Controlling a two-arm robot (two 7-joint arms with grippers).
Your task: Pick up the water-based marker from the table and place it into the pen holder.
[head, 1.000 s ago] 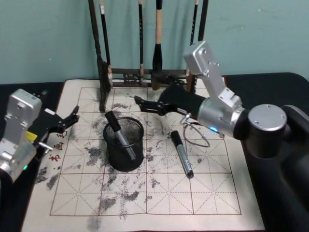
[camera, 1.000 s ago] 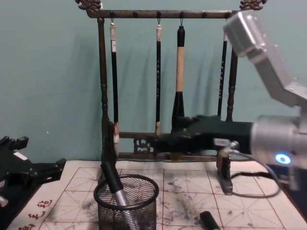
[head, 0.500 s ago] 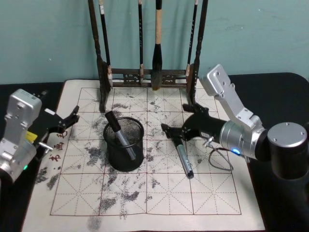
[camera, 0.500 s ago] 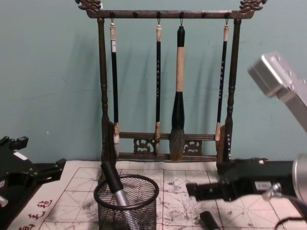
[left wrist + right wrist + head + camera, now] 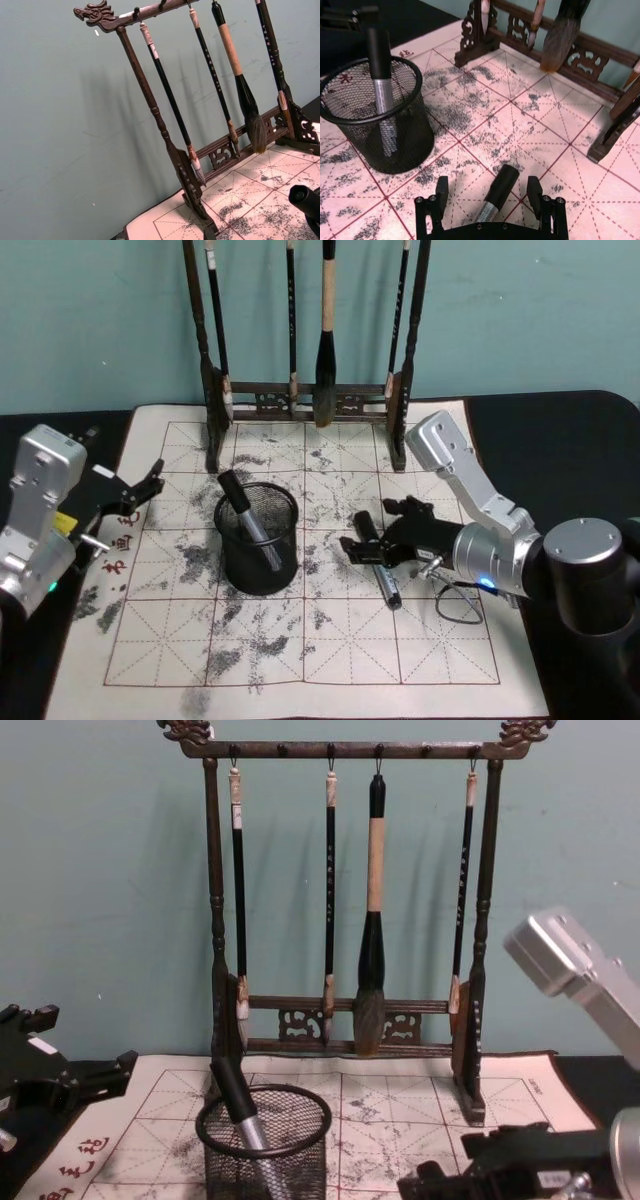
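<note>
Marker lies on the desk near the holder, its cap end between the wide-spread fingers of the right claw: the grasp is set up, not yet closed. Next it must pinch, lift and carry left over the holder's rim; the left claw sits parked at left.

Your desk is covered in matt white felt, fuzzy and smudged with grey ink. The pen holder is black wire mesh under a smooth, thick rim. The marker has a matt black cap and a silvery barrel. At upper centre, the brush rack is dark carved wood with a slight sheen. The right gripper looks like matt black plastic.
</note>
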